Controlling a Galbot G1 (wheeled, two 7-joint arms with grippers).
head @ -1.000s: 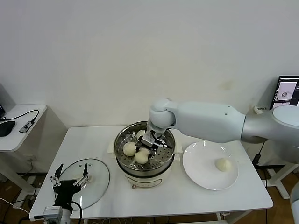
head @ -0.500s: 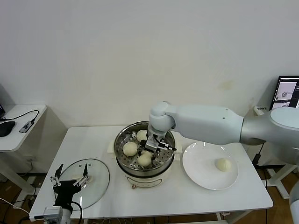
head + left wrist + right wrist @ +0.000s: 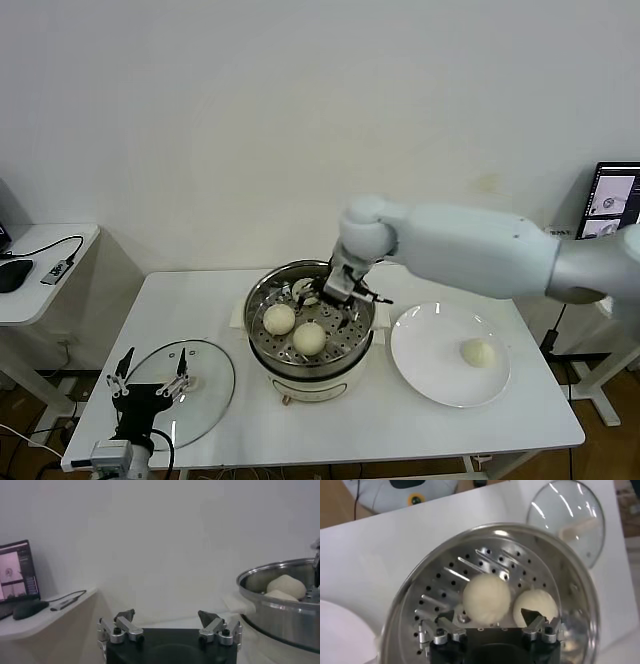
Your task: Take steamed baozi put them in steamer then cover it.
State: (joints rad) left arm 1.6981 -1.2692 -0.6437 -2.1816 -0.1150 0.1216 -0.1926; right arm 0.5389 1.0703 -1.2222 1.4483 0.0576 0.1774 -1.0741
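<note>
The steamer [image 3: 258,340] stands mid-table with its tray uncovered. Two baozi [image 3: 279,318] [image 3: 309,338] lie on the tray, and a third [image 3: 303,291] peeks out beside my right gripper [image 3: 345,291]. That gripper hangs open just above the tray's far side, holding nothing. From its wrist, two baozi [image 3: 487,599] [image 3: 536,607] lie ahead of the spread right gripper [image 3: 487,615]. Another baozi [image 3: 477,352] rests on the white plate [image 3: 430,350]. The cover [image 3: 200,375] lies flat at the front left, with my open left gripper [image 3: 150,385] over its near edge.
A side table with cables and a mouse [image 3: 12,274] stands to the left. A monitor [image 3: 615,200] sits at the far right. In the left wrist view, the steamer's wall [image 3: 280,625] rises to the right of the open left gripper [image 3: 166,615].
My right gripper has opened, left a baozi on the tray, and lifted up and back to the right. The left arm has not moved.
</note>
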